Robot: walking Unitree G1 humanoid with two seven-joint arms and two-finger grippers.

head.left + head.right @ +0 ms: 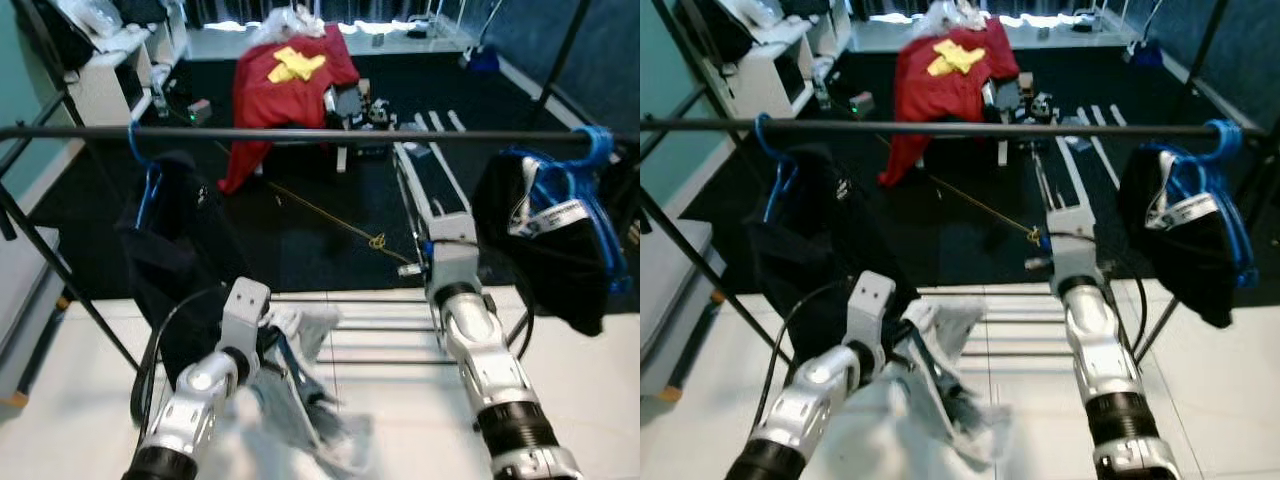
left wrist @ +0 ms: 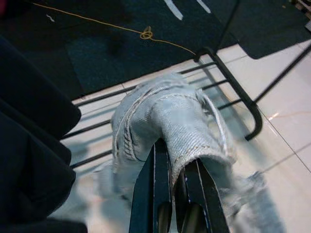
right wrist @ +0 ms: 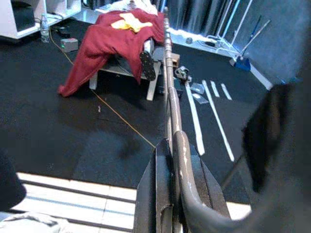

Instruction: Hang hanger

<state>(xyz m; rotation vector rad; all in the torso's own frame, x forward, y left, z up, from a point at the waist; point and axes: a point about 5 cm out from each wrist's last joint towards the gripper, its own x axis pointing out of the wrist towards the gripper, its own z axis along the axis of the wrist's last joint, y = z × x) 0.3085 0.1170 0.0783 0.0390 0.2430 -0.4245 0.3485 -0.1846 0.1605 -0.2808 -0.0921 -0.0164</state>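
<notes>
Left wrist view: your left gripper is pinching jeans below the rail. Right gripper is clamping a hanger; open rail lying between the hung garments.

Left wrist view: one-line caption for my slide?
Left gripper shut on pale denim garment above the rack's floor bars.

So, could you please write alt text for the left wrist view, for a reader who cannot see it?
The left claw has its two black fingers shut on a bunched pale blue denim garment, held above a black metal floor rack on white tiles. A dark hanging garment borders one side, and a yellow cord lies on the dark carpet beyond.
</notes>
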